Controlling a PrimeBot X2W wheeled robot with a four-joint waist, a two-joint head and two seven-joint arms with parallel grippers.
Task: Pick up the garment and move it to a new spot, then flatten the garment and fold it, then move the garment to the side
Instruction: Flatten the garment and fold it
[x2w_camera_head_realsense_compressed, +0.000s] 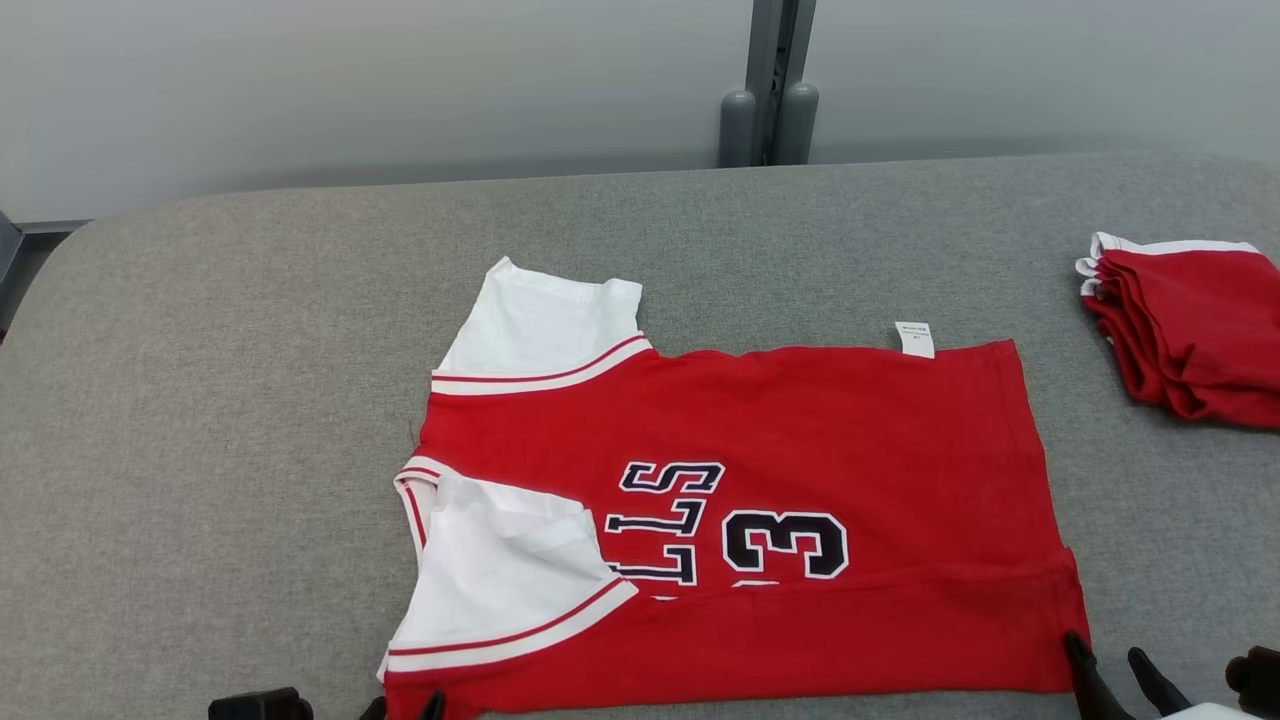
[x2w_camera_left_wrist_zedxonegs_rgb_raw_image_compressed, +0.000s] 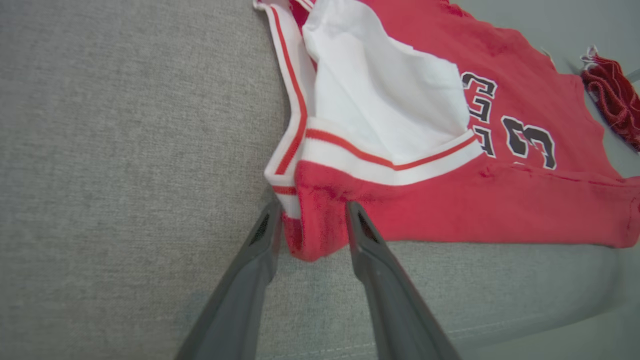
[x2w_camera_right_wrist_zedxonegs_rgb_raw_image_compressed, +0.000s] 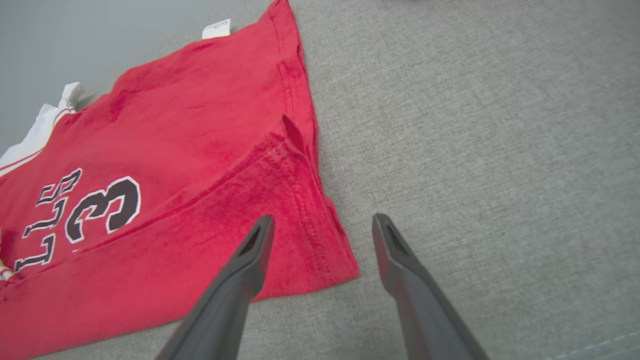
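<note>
The red jersey (x2w_camera_head_realsense_compressed: 800, 440) lies spread on the grey padded table (x2w_camera_head_realsense_compressed: 250, 350), near its front edge and a little right of the middle. Its white sleeves are at its left end and its hem at the right. The long strip nearest the front edge is folded up over the body and cuts off the bottom of the dark lettering and the "3". A small white label (x2w_camera_head_realsense_compressed: 914, 338) sticks out from the far edge.

At the jersey's front left corner the left gripper (x2w_camera_left_wrist_zedxonegs_rgb_raw_image_compressed: 311, 207) has its fingers partly spread, with the shoulder corner lying between them — loose on the table rather than pinched. At the front right corner the right gripper (x2w_camera_right_wrist_zedxonegs_rgb_raw_image_compressed: 324, 217) stands wide apart and holds nothing — one finger over the hem corner, the other over bare table.

A stack of folded red garments (x2w_camera_head_realsense_compressed: 1190, 320) sits by the table's right edge, well apart from the jersey.
</note>
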